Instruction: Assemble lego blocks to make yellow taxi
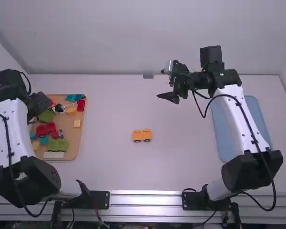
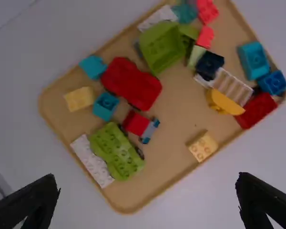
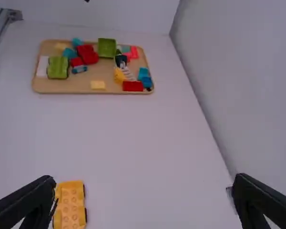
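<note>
Right gripper [image 1: 163, 84] gapes wide

An orange-yellow plastic car base [image 1: 142, 135], studded on top with dark wheels, sits apart from it, leftward and nearer the high camera. The left gripper [image 1: 40, 102], also spread, is above a tan block tray [image 1: 72, 139].

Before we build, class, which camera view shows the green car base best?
The left wrist view: the green car base looks largest there, its studs distinct. The high view shows it small; the right wrist view, distant.

The toy car [image 1: 142, 134] is looking plastic, the tray [image 2: 171, 138] smooth and wooden, the table [image 1: 181, 157] matt, the rail [image 1: 145, 200] metal
</note>
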Robot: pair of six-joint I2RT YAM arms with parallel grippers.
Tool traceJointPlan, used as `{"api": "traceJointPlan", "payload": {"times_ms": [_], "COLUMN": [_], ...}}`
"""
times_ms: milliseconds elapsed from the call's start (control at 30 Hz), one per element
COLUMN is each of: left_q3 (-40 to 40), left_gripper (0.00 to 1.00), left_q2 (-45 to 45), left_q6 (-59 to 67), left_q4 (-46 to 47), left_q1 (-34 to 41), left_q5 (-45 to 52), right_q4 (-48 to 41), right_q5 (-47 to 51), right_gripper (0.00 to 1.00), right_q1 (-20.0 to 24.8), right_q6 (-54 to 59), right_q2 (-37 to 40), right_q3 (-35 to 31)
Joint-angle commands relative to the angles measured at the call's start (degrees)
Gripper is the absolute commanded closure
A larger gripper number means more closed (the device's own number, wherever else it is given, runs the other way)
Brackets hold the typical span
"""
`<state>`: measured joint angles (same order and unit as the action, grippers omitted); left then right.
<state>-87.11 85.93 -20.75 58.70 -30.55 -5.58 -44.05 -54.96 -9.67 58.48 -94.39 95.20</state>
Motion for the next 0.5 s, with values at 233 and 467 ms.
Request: {"api": "traceJointPlan", "payload": {"times_ms": [233, 467], "left_q3": [-0.6, -0.6], "left_gripper": [0.01, 0.01], "left_q2": [8.0, 15.5], "left_q6": [26.1, 27.7], "left_q4": [-7.5, -8.2], "left_q1": [1.1, 5.2], "left_q5": [27.5, 17.2], "right_q4": [-0.1, 0.0], "right_q5": [-0.3, -0.5], "right_gripper": [0.01, 0.01], "right_q1": [0.1, 0.2], "right_q6": [-1.7, -1.7], "right_q2": [0.4, 0.4], "right_q3": [1.5, 1.5]}}
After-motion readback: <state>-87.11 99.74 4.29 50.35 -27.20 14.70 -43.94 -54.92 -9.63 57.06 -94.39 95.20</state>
